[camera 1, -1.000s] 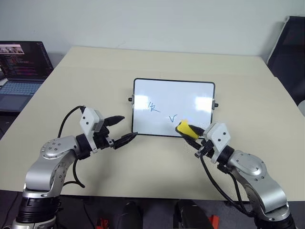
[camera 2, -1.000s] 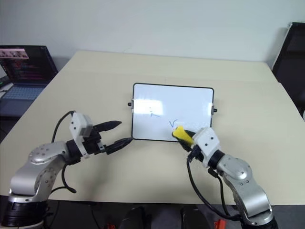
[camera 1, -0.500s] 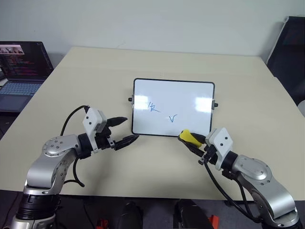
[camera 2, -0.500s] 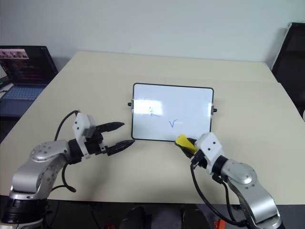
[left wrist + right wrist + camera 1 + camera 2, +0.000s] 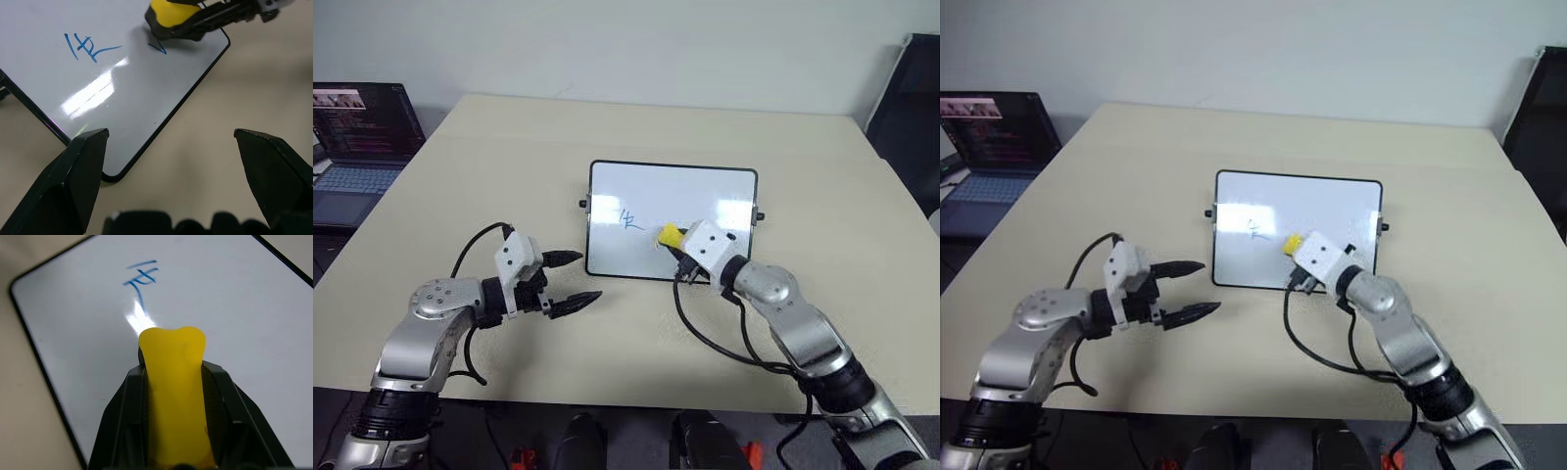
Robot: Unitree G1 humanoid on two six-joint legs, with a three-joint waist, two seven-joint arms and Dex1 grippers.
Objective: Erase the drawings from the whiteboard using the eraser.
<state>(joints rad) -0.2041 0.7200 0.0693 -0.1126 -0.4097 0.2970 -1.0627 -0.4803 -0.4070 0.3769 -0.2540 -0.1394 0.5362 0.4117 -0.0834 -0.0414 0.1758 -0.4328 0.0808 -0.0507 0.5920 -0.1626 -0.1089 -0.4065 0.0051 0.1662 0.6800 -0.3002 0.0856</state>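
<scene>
The right gripper point(image 5: 674, 241) clenches the eraser point(image 5: 670, 236) at frame centre, long axis pointing upper left over the whiteboard point(image 5: 705, 191). The left gripper point(image 5: 574, 279) stands released at lower left.

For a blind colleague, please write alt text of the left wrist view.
A yellow eraser, held by the right end effector, hovers just above a whiteboard over a blue check mark. Another blue scribble remains beside it.

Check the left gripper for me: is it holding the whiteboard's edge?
No. The left gripper is open off the whiteboard, over bare table near its corner.
</scene>
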